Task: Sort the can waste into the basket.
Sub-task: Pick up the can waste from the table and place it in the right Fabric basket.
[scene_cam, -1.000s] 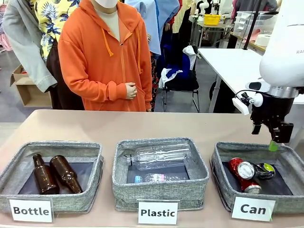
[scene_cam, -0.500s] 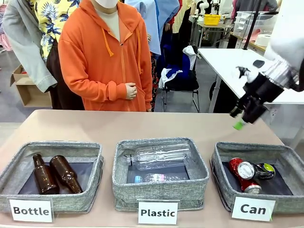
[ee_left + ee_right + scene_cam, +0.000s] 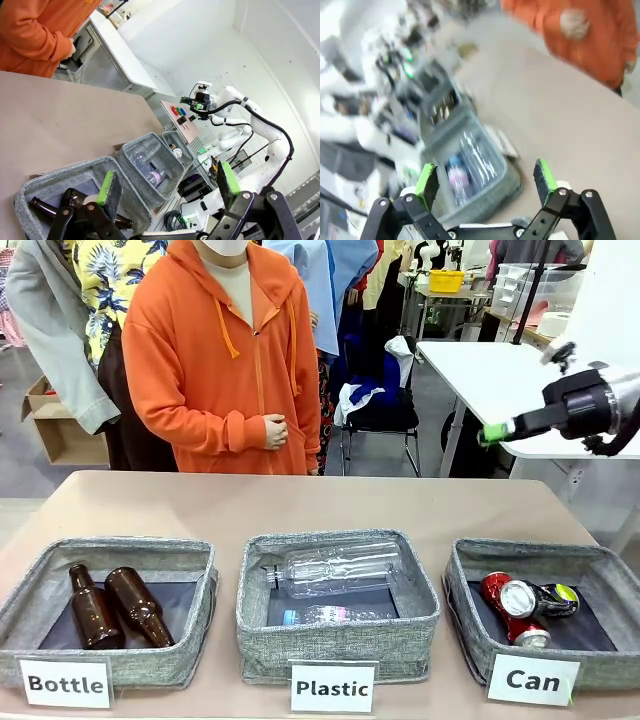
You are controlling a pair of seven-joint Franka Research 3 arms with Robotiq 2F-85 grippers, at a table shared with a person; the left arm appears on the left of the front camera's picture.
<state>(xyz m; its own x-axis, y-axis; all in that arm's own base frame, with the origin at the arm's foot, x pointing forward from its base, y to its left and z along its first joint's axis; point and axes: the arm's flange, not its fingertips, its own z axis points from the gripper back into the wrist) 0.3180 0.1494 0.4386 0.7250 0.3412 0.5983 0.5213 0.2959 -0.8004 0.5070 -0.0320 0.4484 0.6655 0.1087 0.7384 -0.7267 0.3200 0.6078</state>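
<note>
My right claw [image 3: 493,433], released and empty, hangs at twelve o'clock above the grey woven Can basket [image 3: 470,625]; the red [image 3: 497,596] and black metal cans [image 3: 560,600] lie inside.

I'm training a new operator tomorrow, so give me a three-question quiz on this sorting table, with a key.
1. True or false: the red can and the black can lie inside the basket with the Can card.
2. How many brown glass bottles lie in the Bottle bin?
3. The right tool is: A) shut on a can, B) open and holding nothing, raised above the table, C) inside the Plastic bin.

Key: 1 true. 2 two. 3 B.
</note>
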